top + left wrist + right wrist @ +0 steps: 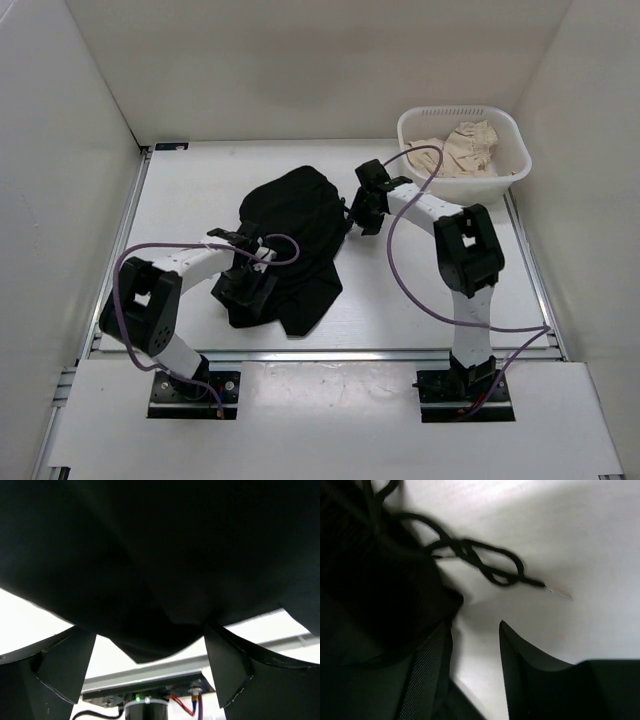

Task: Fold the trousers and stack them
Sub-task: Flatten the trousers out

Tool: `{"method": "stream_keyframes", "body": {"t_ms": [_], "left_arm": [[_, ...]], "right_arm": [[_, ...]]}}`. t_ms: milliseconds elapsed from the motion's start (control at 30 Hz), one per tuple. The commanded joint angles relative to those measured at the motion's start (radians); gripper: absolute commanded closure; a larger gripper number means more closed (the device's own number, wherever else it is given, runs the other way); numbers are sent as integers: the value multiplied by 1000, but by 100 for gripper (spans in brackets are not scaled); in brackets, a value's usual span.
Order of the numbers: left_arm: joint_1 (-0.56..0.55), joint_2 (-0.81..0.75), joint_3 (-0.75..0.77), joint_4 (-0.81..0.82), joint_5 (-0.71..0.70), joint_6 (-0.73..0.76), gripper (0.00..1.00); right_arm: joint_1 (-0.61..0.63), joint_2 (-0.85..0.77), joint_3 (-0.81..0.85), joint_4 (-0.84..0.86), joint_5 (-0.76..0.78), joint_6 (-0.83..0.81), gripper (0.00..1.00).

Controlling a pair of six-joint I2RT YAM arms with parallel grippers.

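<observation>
The black trousers point(292, 235) lie in a crumpled heap on the middle of the white table. My left gripper point(248, 285) sits at the heap's near left part. In the left wrist view it point(150, 667) is open, and a fold of the trousers point(150, 580) hangs over and between the wide-apart fingers point(225, 665). My right gripper point(362, 207) is at the heap's right edge. In the right wrist view it point(475, 650) is open with bare table between the fingers; its left finger point(427, 675) is against the black cloth point(375, 590). The black drawstring point(485, 565) lies on the table.
A white basket point(512, 150) holding a beige cloth garment point(462, 150) stands at the back right. White walls close in the table on three sides. A metal rail point(330, 353) runs along the near edge.
</observation>
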Motion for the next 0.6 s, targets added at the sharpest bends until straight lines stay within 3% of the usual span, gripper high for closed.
{"method": "stream_keyframes", "body": {"t_ms": [0,67,133,233,267,300,333,367,467,567], "left_arm": [[-20,37,-32,79,-29,0,0],[-20,53,-32,99,-18,0,1],[-20,71,-41,99,-9,0,16],[-20,97,-50,99,-9,0,58],[-20,97,-50,99,-30,0,75],[-11,97,-59,99,-74,0,86],[-10,97,-59,99,-101,0,86],[8,77,-59,99,-125,0,86],[104,20,-59,90,-236,0,86],[265,-86,-27,79,-364,0,86]], "right_arm": [[-6,68,111,-6,-43,59,47],[-6,113,121,-6,-75,71,46],[-6,137,150,-6,-103,84,44],[-6,180,162,-6,-143,110,47],[-6,194,162,-6,-143,122,56],[-16,194,162,-6,-176,122,62],[-16,194,153,3,-195,131,74],[-26,194,153,3,-209,131,100],[-54,135,73,13,-221,144,100],[-92,-35,-72,4,-137,95,100]]}}
